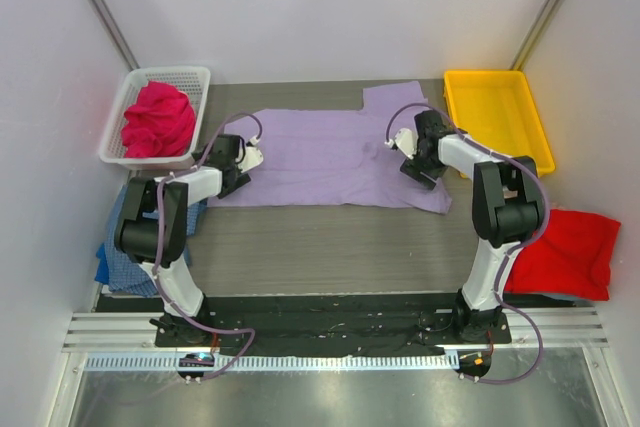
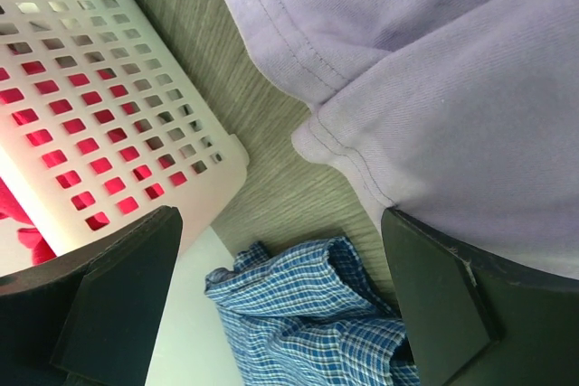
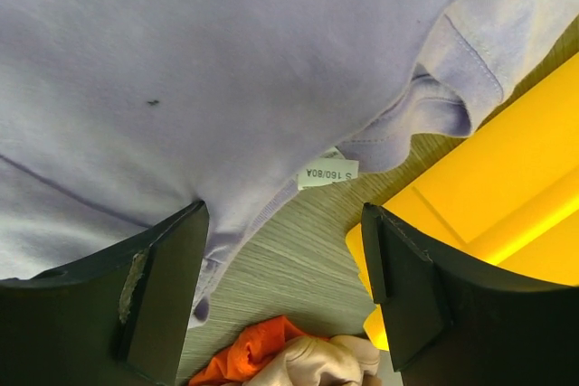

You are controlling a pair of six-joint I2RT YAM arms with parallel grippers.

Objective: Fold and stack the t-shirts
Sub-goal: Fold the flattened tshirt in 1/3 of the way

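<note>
Your left fingers [image 2: 118, 305] and right fingers [image 3: 407, 287] both stood spread, holding nothing, over the lavender t-shirt [image 1: 330, 157], which lay flat mid-counter [image 1: 330, 237]. Risks: the left hem looked doubled, so you could have pinched one layer only. The right side could have snagged the yellow tray [image 1: 497, 112] beside the collar.

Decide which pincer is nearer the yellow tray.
Right. The right pincer hovers at the collar end of the lavender t-shirt, beside the yellow tray; the left pincer is at its far end, by the white basket.
</note>
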